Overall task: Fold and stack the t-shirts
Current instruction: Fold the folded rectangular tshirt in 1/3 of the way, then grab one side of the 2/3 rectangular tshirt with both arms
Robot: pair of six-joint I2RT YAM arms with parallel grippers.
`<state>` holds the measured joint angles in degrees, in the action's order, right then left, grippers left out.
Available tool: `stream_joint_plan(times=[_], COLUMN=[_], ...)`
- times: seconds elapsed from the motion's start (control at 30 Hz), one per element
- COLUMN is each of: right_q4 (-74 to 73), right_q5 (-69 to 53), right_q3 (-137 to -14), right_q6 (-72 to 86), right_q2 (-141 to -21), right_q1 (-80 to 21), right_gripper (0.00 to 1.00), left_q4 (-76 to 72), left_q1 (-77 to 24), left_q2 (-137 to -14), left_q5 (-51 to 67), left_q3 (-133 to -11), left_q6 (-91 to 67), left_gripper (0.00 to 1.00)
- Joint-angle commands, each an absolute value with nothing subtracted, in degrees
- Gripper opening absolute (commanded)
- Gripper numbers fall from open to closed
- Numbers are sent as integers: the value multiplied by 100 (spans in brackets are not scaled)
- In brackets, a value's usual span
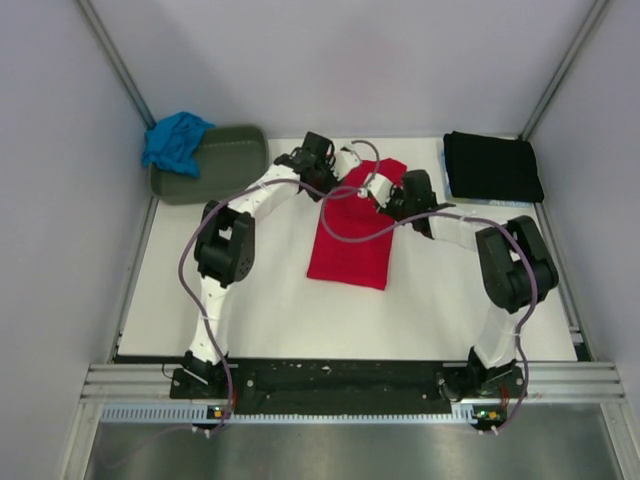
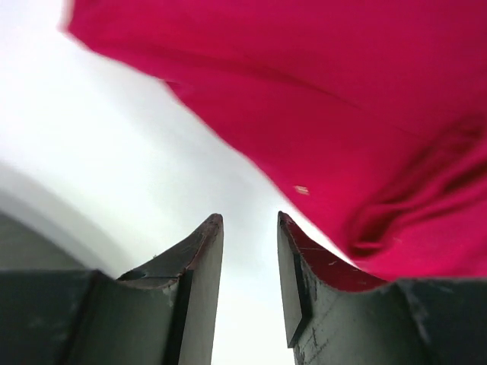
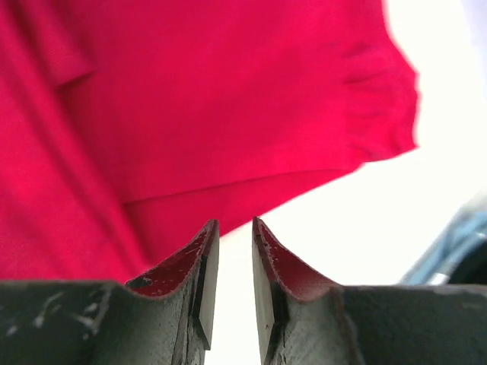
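Red shirt [image 1: 350, 235] flat on table [image 1: 260, 320], L gripper [image 2: 249, 220] & R gripper [image 3: 234, 223] by its far end, both narrow gap, holding nothing

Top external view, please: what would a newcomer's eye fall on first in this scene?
The bright red t-shirt, folded into a long strip in the middle of the table, stands out most, with the left arm and right arm bent over its far end. A black t-shirt lies neatly folded at the far right corner, while a turquoise t-shirt sits crumpled at the left end of a grey-green tub at the far left.
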<state>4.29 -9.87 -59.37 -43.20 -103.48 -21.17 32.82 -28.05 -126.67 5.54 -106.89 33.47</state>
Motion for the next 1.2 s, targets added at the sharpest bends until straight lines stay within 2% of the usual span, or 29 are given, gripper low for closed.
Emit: stream_joint_plan(times=[0.0,0.1,0.2,0.27,0.33,0.43,0.5,0.73,0.93,1.0,1.07,1.1,1.17], right_q4=[599,457,545,527,370,-515,-825,-809,-808,-861,-931,-975,-1037], right_q5=[-140,-946,-2000,-2625,-2803,-2628,-2488,-1995,-1785,-1618,-1530,-1512,-1459], right_q3=[-6680,-6111,-5250,-4722,-4230,-3859,-3754,-3656,-3648,-3665,-3726,-3753,-3788], right_q6=[-3964,-4008,-4095,-4288,-4734,-5701,-5740,-5775,-5643,-5634,-5643,-5634,-5625], right_q2=[-10284,-9469,-8336,-7772,-7350,-7041,-7057,-7628,-8112,-8191,-8253,-8279,-8288], right_q1=[-1986,-1986,-1995,-2056,-2319,-2925,-3180,-3664,-3841,-3850,-3850,-3850,-3850], right_gripper=[24,27,38,47,52,52,52,51,49,46,37,28,10], left_q4=[3146,3383,3523,4119,4534,4387,4115,3428,3156,2936,2901,2900,2900], left_q1=[-2593,-2593,-2645,-2742,-2830,-2909,-2997,-3217,-3410,-3445,-3480,-3480,-3489], left_q2=[-12622,-11886,-10797,-10495,-10284,-9933,-9853,-9888,-10055,-10072,-10107,-10142,-10178], left_q5=[148,1278,2903,3408,3664,3770,3657,3147,2656,2435,2321,2277,2163], left_q3=[-11425,-10796,-9208,-8756,-8308,-7535,-7209,-6522,-6232,-6135,-6135,-6143,-6144], left_q6=[3190,3654,4681,5341,5974,6354,6398,6513,6416,6381,6355,6337,6293], left_gripper=[40,41,46,49,52,58,62,65,64,63,60,56,39])
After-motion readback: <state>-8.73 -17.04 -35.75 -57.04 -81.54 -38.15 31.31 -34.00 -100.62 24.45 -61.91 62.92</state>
